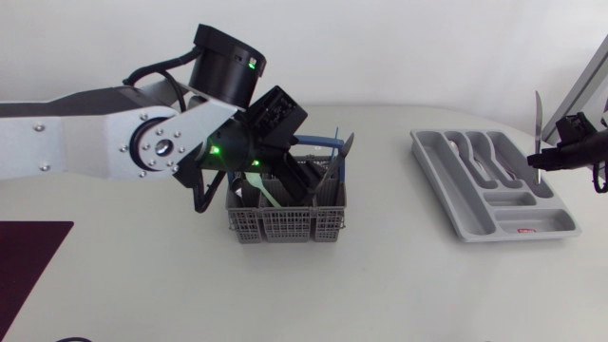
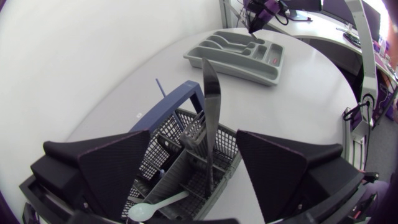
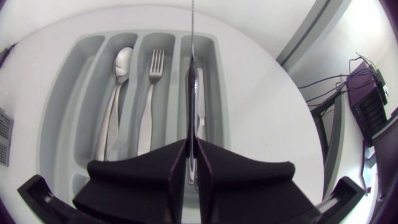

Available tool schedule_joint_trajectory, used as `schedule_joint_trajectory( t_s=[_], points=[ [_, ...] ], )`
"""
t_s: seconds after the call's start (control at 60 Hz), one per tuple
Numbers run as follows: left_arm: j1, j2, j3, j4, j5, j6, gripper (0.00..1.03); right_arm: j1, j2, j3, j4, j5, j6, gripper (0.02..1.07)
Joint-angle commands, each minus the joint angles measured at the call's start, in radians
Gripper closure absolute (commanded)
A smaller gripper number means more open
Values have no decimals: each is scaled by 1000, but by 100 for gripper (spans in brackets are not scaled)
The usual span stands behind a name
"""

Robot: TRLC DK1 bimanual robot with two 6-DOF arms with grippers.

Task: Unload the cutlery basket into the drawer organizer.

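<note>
Overhead: holding the left hand [image 1: 285, 185] low over the basket [image 1: 285, 226], with the organizer [image 1: 465, 226] well apart from it, close by the right hand [image 1: 554, 157].

Through the left wrist: released, with fingers spread to either side of an upright knife [image 2: 210, 118] in the basket, probably to straddle it before pinching. A white spoon [image 2: 154, 206] just beneath.

Through the right wrist: clenched on a second knife [image 3: 193, 81], pointed straight ahead over an organizer slot beside the steel spoon [image 3: 122, 62] and fork [image 3: 155, 62], presumably for lowering in line.

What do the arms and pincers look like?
Left arm: silver-grey screwed links, black joints, green lights, looped black cable. Right arm: silver-grey link. Left pincer and right pincer: matte black, two broad wedge-shaped fingers each.
</note>
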Motion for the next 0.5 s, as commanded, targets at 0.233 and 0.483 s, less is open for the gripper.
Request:
schedule_joint_trajectory(
  t_s=[0.233, 0.483],
  points=[
    [-17, 22, 11, -13, -13, 31, 9, 42, 106, 96, -52, 128, 59, 101],
    [-23, 22, 2, -12, -44, 42, 9, 63, 164, 133, -86, 214, 64, 101]
  ],
)
